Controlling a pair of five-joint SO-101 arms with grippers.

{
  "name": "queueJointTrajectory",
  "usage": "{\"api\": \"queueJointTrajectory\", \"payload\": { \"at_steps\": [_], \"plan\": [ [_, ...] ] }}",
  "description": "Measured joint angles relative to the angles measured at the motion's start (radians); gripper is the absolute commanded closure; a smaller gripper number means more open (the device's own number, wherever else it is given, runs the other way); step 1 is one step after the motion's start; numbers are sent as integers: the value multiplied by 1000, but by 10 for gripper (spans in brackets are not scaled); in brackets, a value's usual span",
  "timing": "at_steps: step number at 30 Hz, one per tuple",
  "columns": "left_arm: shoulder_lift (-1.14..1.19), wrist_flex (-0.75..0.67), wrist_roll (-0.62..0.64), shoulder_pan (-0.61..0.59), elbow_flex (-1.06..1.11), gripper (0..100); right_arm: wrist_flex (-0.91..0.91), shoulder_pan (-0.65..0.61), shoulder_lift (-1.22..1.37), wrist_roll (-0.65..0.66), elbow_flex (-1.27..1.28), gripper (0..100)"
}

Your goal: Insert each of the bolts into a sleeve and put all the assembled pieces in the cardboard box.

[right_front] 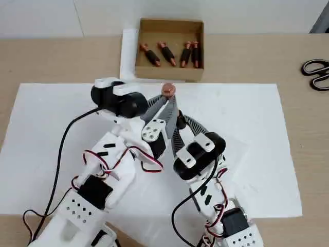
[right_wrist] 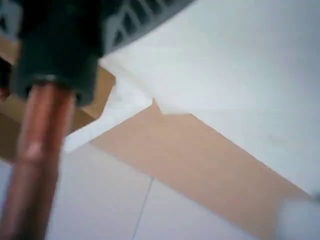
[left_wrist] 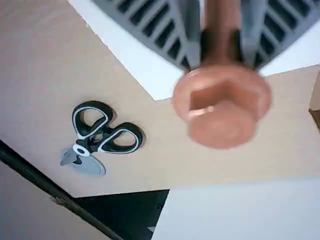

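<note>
A copper bolt [right_front: 168,91] hangs in front of the cardboard box [right_front: 169,73], above the white paper. My left gripper [right_front: 167,101] is shut on it; in the left wrist view its grey fingers [left_wrist: 250,20] clamp the shaft just behind the wide bolt head [left_wrist: 222,102]. My right gripper [right_front: 180,123] sits close beside it, shut on a black sleeve [right_wrist: 55,45]. In the right wrist view the bolt's copper shaft [right_wrist: 35,165] sticks out of the sleeve's end. Several assembled pieces [right_front: 169,54] lie inside the box.
A white paper sheet [right_front: 247,134] covers the table under both arms. Scissors [right_front: 316,72] lie at the far right on bare wood, also seen as scissors [left_wrist: 102,135] in the left wrist view. A white strip [right_front: 127,54] lies left of the box.
</note>
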Motion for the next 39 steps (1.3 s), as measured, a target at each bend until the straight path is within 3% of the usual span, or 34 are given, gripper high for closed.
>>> {"api": "queueJointTrajectory", "payload": {
  "at_steps": [7,13,16,21,25,29,33,39],
  "plan": [
    [0,57,0,0,8,975,0,-2,0,0,0,994],
    [-5,226,0,-6,-3,739,0,3,0,0,0,994],
    [-6,285,-31,-2,-25,690,0,2,0,0,0,994],
    [-6,299,-112,-15,-69,691,0,2,0,0,0,994],
    [-17,299,-170,-95,-183,696,0,15,0,0,0,995],
    [-104,299,-218,-173,-238,812,0,95,0,0,0,995],
    [-238,299,-233,-241,-160,982,32,192,-2,0,-8,995],
    [-488,299,-233,-344,95,994,224,245,18,0,-186,995]
  ]
}}
